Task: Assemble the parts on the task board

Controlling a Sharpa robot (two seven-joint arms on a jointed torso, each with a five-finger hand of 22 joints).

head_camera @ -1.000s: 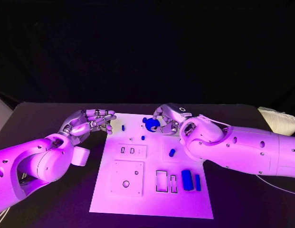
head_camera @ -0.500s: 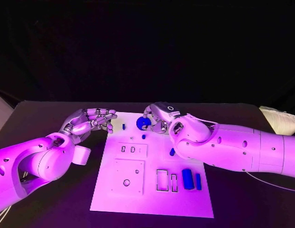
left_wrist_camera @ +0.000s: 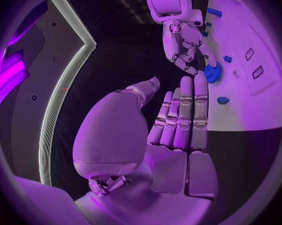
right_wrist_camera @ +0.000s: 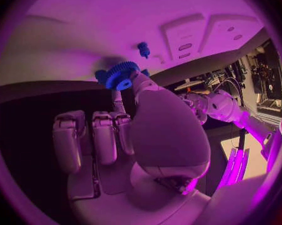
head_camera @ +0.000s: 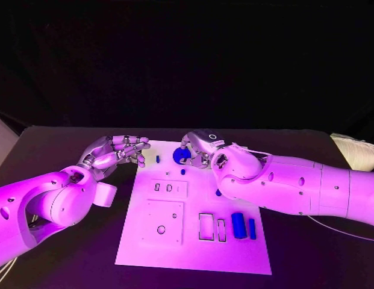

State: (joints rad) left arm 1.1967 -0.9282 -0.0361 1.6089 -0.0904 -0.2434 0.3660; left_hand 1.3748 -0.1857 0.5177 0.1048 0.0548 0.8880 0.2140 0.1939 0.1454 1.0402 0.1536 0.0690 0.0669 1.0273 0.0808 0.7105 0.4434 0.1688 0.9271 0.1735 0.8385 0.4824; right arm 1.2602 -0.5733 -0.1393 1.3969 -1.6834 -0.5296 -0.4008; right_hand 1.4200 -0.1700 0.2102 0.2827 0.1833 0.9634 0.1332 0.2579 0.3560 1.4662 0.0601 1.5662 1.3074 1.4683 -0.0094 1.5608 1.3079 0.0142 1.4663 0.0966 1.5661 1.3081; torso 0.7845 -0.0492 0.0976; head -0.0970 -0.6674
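My right hand (head_camera: 206, 150) slid a bit left along the board's (head_camera: 196, 241) far edge, pinching the blue gear (head_camera: 182, 155); left hand (head_camera: 117, 152) hangs loosely curled, holding nothing.

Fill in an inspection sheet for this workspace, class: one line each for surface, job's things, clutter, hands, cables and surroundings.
Surface: black table, with the white task board in the middle.
Job's things: blue gear at the board's far end; blue parts lying near the board's right edge; small blue peg mid-board.
Clutter: pale object at the table's far right corner; what it is cannot be told.
Hands: right hand holds the gear in its fingertips; left hand hovers at the board's left edge, fingers curled, holding nothing.
Cables: thin cable under the right arm.
Surroundings: dark backdrop.
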